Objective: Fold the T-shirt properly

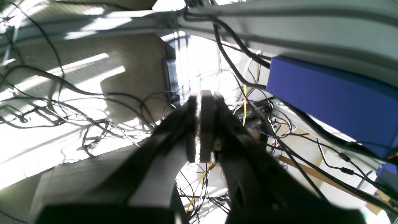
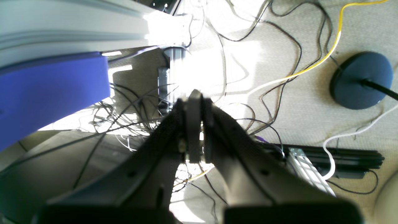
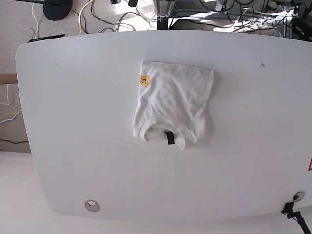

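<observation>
The white T-shirt lies folded into a compact rectangle near the middle of the white table. Its ribbed collar with the black neck tag faces the near edge, and a small yellow printed patch shows at its far left corner. Neither arm appears in the base view. My left gripper is shut with nothing between its fingers, hanging past the table's edge over the cabled floor. My right gripper is shut too, empty, also pointing at the floor.
A blue pad is fixed under the table's edge, and it shows as a blue pad in the right wrist view too. Loose cables cover the floor. A round dark stand base sits on the carpet.
</observation>
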{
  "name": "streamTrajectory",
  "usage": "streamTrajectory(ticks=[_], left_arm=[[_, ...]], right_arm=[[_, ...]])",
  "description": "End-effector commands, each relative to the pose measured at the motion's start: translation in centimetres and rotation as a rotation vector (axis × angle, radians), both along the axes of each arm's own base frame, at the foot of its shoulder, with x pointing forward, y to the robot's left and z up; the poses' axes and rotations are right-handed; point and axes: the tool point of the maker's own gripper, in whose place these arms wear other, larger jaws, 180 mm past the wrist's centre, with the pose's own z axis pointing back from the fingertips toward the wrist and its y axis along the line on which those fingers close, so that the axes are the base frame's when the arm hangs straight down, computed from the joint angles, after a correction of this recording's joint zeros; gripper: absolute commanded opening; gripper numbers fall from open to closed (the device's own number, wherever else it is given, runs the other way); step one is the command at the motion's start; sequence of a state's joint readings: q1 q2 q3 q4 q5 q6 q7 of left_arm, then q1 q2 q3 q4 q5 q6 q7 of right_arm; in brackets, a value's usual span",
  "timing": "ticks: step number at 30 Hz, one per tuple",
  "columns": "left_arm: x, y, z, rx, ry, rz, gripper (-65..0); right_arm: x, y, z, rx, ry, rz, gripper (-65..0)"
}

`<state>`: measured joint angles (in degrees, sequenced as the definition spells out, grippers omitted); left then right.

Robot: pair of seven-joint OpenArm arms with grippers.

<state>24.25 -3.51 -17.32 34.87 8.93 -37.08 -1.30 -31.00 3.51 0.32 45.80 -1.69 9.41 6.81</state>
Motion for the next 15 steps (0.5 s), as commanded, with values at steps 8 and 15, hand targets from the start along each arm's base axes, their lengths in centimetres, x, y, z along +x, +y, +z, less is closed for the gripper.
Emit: streamTrajectory(ticks=[8,15], left_arm=[[1.2,2.0,-3.0,0.100,0.108,0.063,-65.0],[2.2,3.8,-4.4,0.241,0.191,-0.003,-65.0]], right_arm=[[0.9,-0.5,-3.0,-0.004,0.088,-0.010,-65.0],[2.5,-0.7,-4.2,-0.009,0.124,-0.026,-65.0]])
